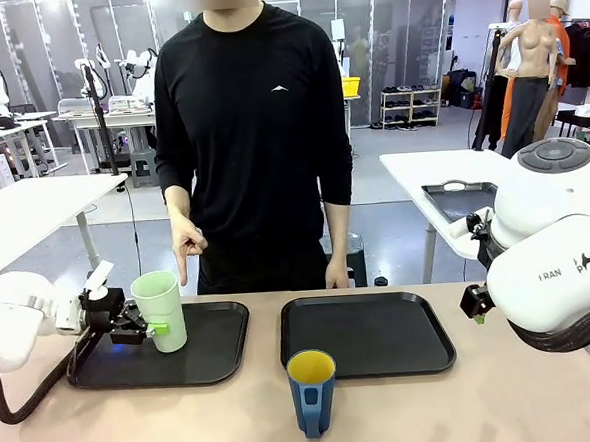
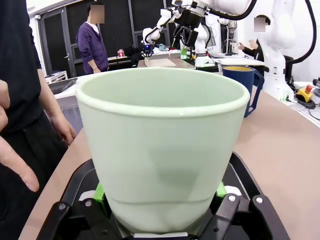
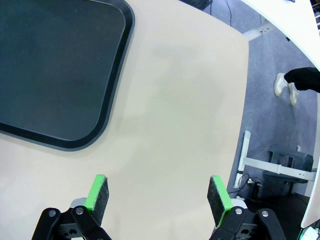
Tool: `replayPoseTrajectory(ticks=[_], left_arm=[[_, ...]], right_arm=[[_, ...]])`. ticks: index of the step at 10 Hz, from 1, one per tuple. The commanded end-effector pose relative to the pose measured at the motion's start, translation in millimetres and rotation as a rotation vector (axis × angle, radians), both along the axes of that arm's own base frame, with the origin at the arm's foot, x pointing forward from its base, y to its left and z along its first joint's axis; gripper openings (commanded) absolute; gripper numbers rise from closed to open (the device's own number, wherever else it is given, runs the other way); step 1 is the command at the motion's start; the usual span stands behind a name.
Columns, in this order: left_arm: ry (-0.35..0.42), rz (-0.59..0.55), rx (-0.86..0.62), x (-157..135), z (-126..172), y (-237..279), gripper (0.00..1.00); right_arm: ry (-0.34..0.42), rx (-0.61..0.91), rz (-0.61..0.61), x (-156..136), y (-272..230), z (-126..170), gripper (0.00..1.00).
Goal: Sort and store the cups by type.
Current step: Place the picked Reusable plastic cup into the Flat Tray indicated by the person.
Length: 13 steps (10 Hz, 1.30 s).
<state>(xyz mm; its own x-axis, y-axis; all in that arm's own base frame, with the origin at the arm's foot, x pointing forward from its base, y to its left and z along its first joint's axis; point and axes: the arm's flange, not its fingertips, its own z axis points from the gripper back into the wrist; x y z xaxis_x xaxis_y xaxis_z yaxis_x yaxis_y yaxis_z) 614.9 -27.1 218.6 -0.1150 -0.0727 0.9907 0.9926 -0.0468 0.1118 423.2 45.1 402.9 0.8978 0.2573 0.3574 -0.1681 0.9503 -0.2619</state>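
**A:** What is the left gripper [image 1: 159,330] doing?

**B:** It is clamping the mint-green tumbler [image 1: 160,309] low on its wall. In the left wrist view the tumbler [image 2: 160,150] is standing upright between the two fingers, with the green pads [image 2: 100,192] pressing in on its base from either side.

**A:** Is it resting on anything?

**B:** It is sitting over the left black tray [image 1: 218,348]. I cannot tell whether its base is touching.

**A:** And the dark blue mug [image 1: 311,390]?

**B:** It is standing upright on the table [image 1: 486,400], yellow inside showing, well apart from both pairs of fingers. From the left wrist the mug [image 2: 245,87] is showing beyond the fingers, off to the right.

**A:** How is the right gripper [image 3: 159,194] standing?

**B:** It is hanging wide open and gripping nothing. Bare tabletop is lying between its fingers, and a corner of the right black tray [image 3: 50,65] is lying ahead of them, towards the left.

**A:** Is the person doing anything?

**B:** The person's hand [image 1: 187,250] is pointing downward just beyond the tumbler.
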Motion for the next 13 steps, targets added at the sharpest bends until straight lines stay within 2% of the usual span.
replayPoseTrajectory(ticks=[1,5,6,13], left_arm=[[-0.005,0.002,-0.008,9.2,-9.9,3.5,0.85],[0.020,0.009,-0.006,13.5,-17.9,8.8,0.85],[0.033,0.008,0.000,13.5,-17.6,9.2,1.00],[0.036,0.033,0.005,10.3,-12.4,24.3,1.00]], right_arm=[[0.001,-0.002,0.003,-0.4,-0.2,-1.0,1.00],[0.001,-0.002,0.003,-0.4,-0.2,-1.0,1.00],[0.001,-0.002,0.003,-0.4,-0.2,-1.0,1.00],[0.001,-0.002,0.003,-0.4,-0.2,-1.0,1.00]])
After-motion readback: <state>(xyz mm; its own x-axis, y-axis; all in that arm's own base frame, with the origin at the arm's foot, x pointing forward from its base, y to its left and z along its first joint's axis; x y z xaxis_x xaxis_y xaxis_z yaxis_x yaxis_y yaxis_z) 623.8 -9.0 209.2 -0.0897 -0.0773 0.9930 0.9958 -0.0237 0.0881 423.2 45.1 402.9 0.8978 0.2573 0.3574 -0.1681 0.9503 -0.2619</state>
